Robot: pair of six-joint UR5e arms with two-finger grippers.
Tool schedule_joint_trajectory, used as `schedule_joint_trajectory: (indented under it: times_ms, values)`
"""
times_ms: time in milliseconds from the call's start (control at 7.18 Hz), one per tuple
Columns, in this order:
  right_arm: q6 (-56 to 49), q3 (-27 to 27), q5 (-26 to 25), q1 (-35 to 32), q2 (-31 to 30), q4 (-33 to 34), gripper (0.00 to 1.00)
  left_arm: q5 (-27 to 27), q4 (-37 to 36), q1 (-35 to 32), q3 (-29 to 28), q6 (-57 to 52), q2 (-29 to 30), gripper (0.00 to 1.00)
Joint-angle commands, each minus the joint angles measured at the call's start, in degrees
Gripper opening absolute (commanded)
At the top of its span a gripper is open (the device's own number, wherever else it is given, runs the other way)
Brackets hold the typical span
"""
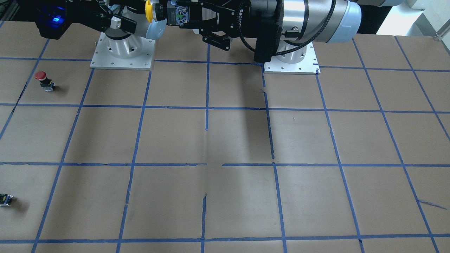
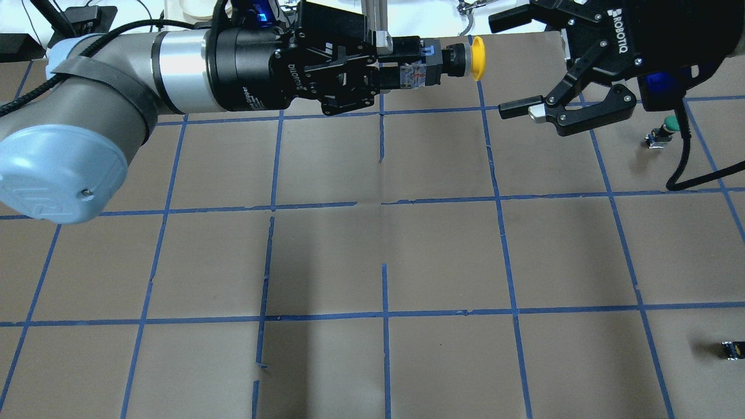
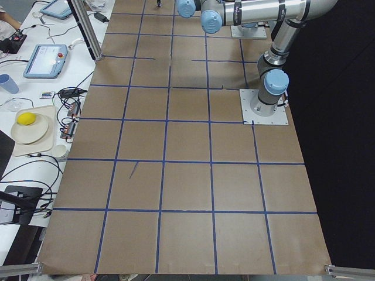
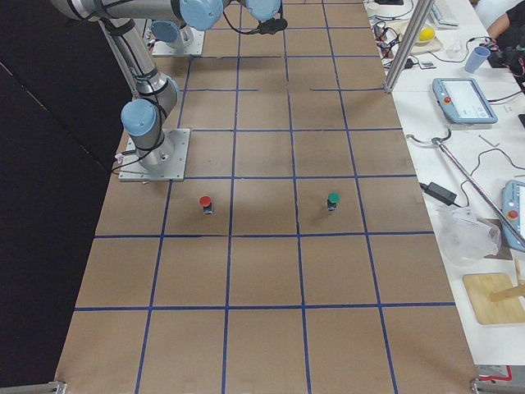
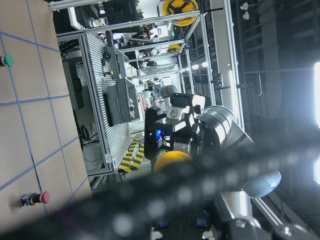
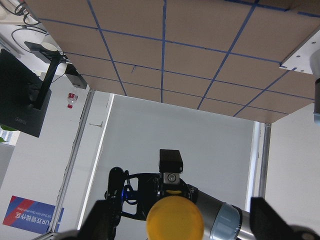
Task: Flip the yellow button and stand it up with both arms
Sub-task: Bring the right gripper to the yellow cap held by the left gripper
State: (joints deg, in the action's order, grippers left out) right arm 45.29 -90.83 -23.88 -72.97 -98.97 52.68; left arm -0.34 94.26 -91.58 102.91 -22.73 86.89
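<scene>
My left gripper (image 2: 398,61) is shut on the black-and-grey base of the yellow button (image 2: 477,58) and holds it sideways, high above the table, cap pointing at the right gripper. My right gripper (image 2: 499,67) is open, its fingers spread wide just beyond the cap and not touching it. In the front view the yellow cap (image 1: 148,10) sits between the two grippers at the top edge. The right wrist view shows the cap (image 6: 175,220) head-on between its blurred fingers (image 6: 102,220). The left wrist view shows the cap (image 5: 170,162) blurred.
A red-capped button (image 1: 44,80) stands on the table on the robot's right side, with a green-capped button (image 2: 666,128) further out. The arm bases (image 1: 122,52) stand at the back.
</scene>
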Motion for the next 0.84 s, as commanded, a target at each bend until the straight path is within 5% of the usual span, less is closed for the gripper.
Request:
schedule_joint_trajectory:
  times_ms: [0,697]
  values:
    - [2.08,-0.31,2.0,-1.11,-0.26,-0.39,0.99,-0.01,-0.22,0.0,-0.08,0.05,-0.14,0.16]
    - [2.96,-0.4,2.17,-1.91,-1.22,-0.65,0.95,-0.01,-0.48,0.0,0.01,0.05,-0.93,0.16]
